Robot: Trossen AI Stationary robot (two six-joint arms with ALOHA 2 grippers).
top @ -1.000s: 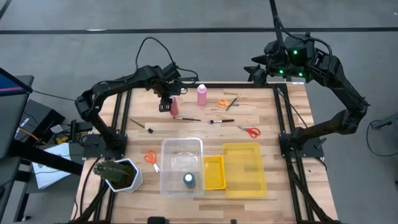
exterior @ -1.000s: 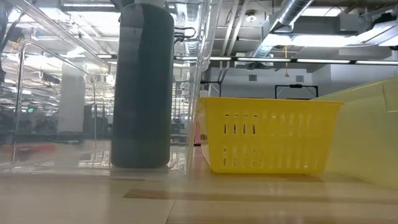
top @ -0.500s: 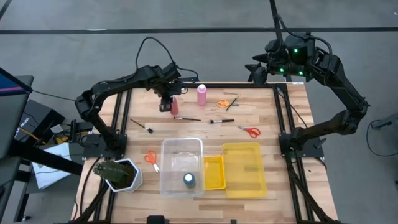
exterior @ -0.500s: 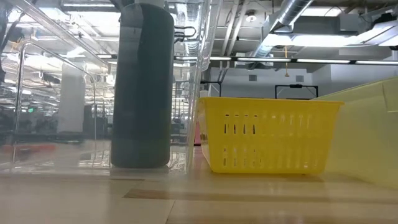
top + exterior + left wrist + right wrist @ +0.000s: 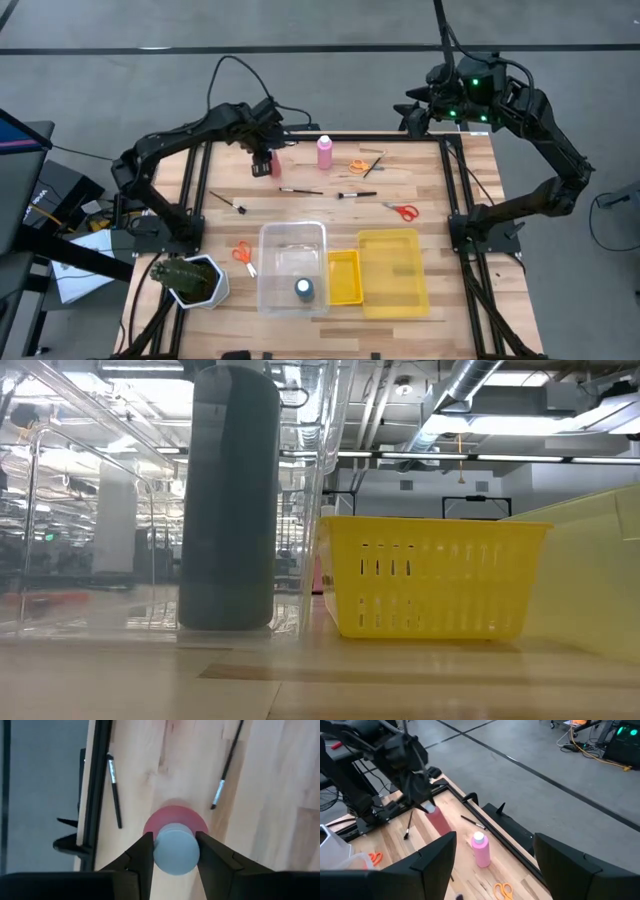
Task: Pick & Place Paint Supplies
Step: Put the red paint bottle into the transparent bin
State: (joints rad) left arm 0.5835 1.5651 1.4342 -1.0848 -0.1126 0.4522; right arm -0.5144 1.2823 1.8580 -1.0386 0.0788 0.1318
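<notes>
Change: the left gripper (image 5: 263, 163) has risen and drawn toward the table's far left edge, taking the red bottle (image 5: 175, 827) off the boards; pickup looks complete, transport to a bin remains.
Left gripper: fingers (image 5: 144, 855) clamped on either side of the bottle's pale cap (image 5: 173, 851), body hanging beneath, above bare wood between two paintbrushes (image 5: 114, 790).
Right gripper: (image 5: 416, 115) parked past the far right corner, fingers spread wide, holding nothing.
Remaining supplies: pink bottle (image 5: 324, 151), scissors (image 5: 402, 210), brushes, all on the table.
Destination: clear bin (image 5: 292, 240), near edge, well apart from the held bottle.
</notes>
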